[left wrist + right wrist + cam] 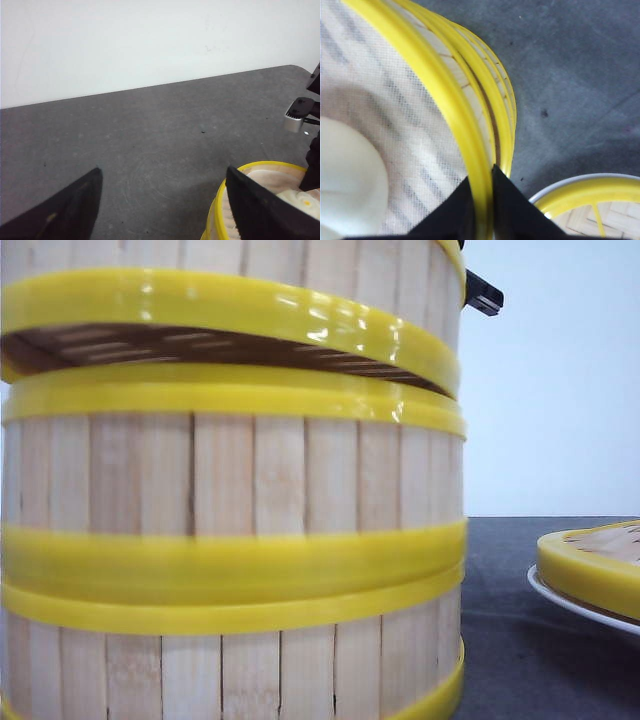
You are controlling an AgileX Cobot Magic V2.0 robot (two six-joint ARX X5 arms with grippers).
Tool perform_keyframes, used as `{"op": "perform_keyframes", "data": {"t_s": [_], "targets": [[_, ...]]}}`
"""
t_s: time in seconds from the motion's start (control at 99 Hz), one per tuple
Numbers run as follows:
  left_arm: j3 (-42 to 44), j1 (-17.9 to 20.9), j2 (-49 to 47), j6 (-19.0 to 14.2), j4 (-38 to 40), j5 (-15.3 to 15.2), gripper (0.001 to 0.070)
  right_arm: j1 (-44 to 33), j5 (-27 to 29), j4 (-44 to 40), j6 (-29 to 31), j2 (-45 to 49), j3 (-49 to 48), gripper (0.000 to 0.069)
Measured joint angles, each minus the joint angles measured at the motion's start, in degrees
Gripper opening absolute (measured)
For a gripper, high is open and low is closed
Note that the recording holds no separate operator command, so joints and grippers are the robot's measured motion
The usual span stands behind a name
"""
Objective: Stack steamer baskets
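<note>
The right gripper is pinching the rim of the top steamer basket, which is hanging tilted just above a stack of 2 baskets, not yet seated. The left gripper is waiting spread wide beside the stack.

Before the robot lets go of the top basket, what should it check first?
1. Right tool pinching the top basket's rim: ok.
2. Top basket sitting flat on the middle basket: not ok, a dark gap shows between the rims.
3. Middle basket seated on the bottom basket: ok.
4. Left tool open and holding nothing: ok.
5. Lid on the white plate, apart from the stack: ok.
</note>
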Motion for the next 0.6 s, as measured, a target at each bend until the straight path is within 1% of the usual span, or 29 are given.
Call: {"op": "perform_keyframes", "data": {"t_s": [0.596], "targets": [[0.0, 0.0, 0.0, 0.0, -0.1, 0.0, 0.0471, 0.0, 0.5, 0.0, 0.2, 0.3, 0.0, 0.0018]]}}
